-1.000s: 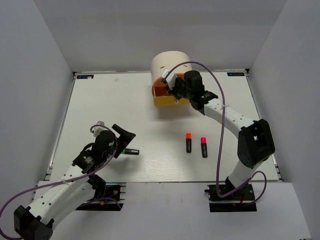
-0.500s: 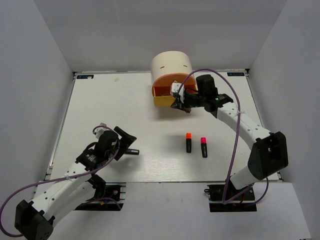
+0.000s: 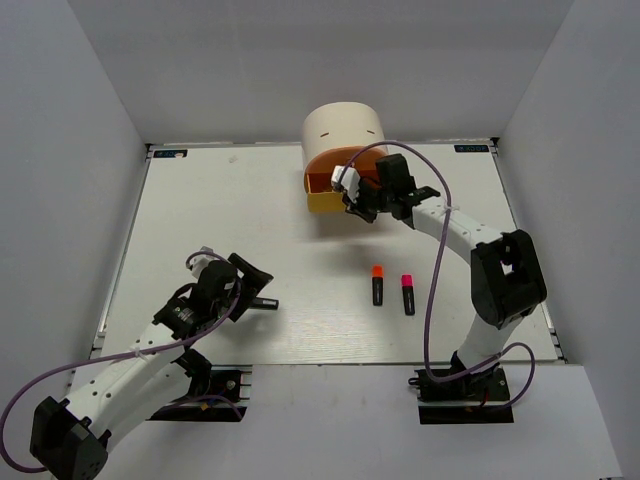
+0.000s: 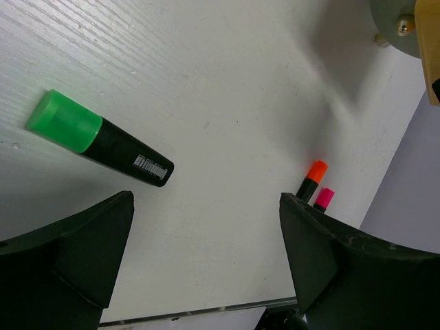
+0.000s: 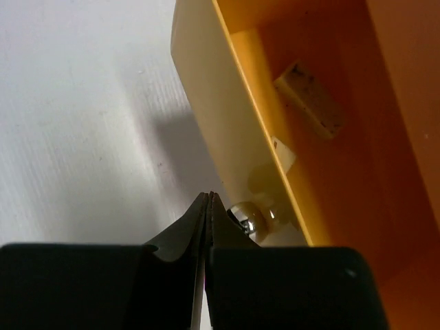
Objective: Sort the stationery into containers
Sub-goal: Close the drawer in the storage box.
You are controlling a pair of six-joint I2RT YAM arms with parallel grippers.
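Stationery and open drawer, as I see them from my wrist and overhead cameras. The green-capped black highlighter (image 4: 96, 137) lies flat on the white table (image 3: 200, 220), ahead of the left gripper (image 4: 206, 206) and off toward its left finger, clear of both fingers. I see this gripper spread wide with nothing between its jaws. Farther ahead, beyond its right finger, the orange-capped black highlighter (image 4: 311, 180) and the pink-capped black highlighter (image 4: 322, 199) lie side by side, close together, caps pointing away from the arm bases in the overhead view.

The yellow-orange drawer (image 5: 206, 124) stands pulled out from the bottom of the cream half-cylinder desk unit (image 3: 343, 125). Inside it, ahead of the right gripper (image 5: 208, 199) and to its right, rests a small tan block (image 5: 309, 97); nearer the front wall lies a small white piece (image 5: 283, 152), too little of it showing for me to name. The right gripper is fully closed, fingertips pressed together and holding nothing. Its tips sit outside the drawer front, just to the left of the round metal knob (image 5: 247, 216); I cannot tell whether they touch it. The two arms work well apart.
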